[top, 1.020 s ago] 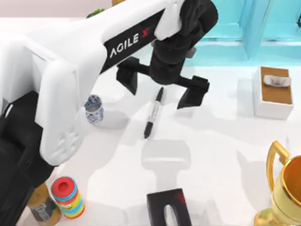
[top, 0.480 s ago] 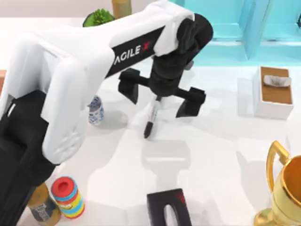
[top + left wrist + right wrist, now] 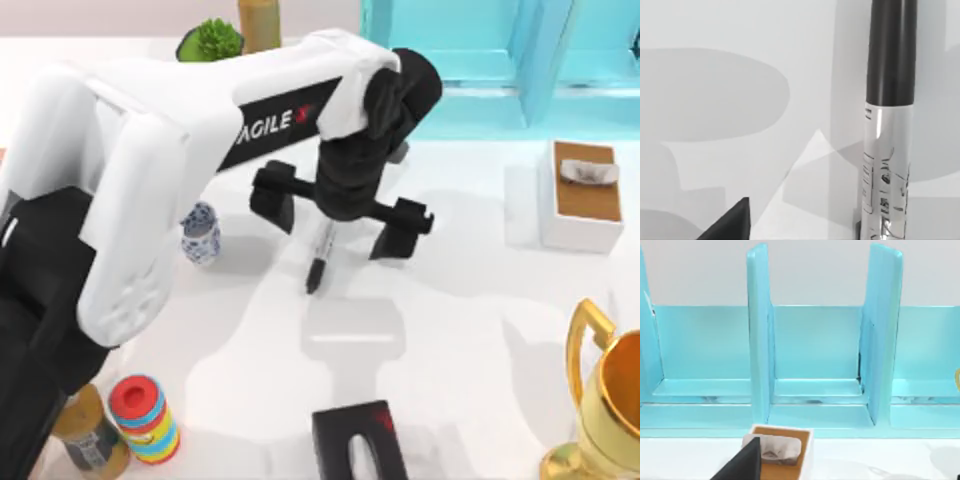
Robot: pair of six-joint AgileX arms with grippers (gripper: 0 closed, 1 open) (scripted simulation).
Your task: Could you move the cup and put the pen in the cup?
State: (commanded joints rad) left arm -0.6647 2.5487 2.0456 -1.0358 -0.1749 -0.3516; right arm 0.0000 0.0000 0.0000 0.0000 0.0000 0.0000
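The black pen [image 3: 317,259] with its grey-white label lies on the white table, running near to far at the middle. My left gripper [image 3: 337,212] hangs open right over the pen's far half, one finger on each side, without touching it. Up close in the left wrist view, the pen [image 3: 890,125] runs down the right side of the frame beside one dark fingertip [image 3: 735,225]. The small white cup [image 3: 200,232] with blue patterning stands upright to the left of the pen, next to the left arm. My right gripper [image 3: 357,440] is parked open at the near edge.
A gold trophy [image 3: 610,410] stands at the near right. A white box [image 3: 580,196] with a brown top sits at the right, and blue shelving [image 3: 810,365] lines the back. A red-topped striped cylinder [image 3: 145,418] and a jar [image 3: 88,438] stand near left, a green plant [image 3: 212,40] far left.
My left gripper has come down and slightly nearer over the pen, staying open. Pen, cup and right arm have not moved.
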